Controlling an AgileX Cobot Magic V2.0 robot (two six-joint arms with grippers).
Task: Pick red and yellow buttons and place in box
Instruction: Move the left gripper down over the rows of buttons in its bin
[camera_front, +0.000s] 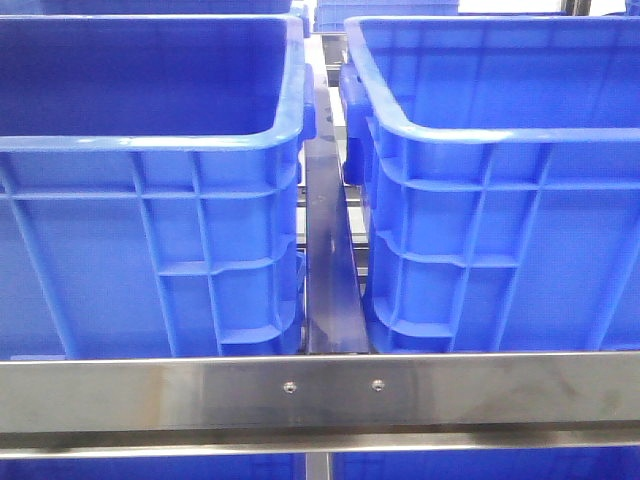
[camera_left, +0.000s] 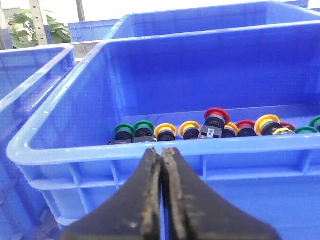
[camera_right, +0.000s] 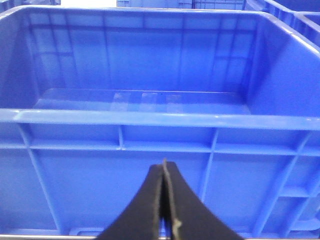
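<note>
The left gripper (camera_left: 161, 200) is hanging clenched and holding nothing outside a large blue ribbed plastic crate (camera_left: 150, 152); small round red and yellow push buttons (camera_left: 216, 116) are lying inside, toward one o'clock. The right gripper (camera_right: 164, 205), likewise clenched, is facing another blue crate (camera_right: 150, 120).

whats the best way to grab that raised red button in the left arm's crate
Grip the red button across its round cap, coming straight down from above. It stands higher than the yellow button and others packed around it, so only the cap is free. The left gripper, now shut, must open first.
</note>
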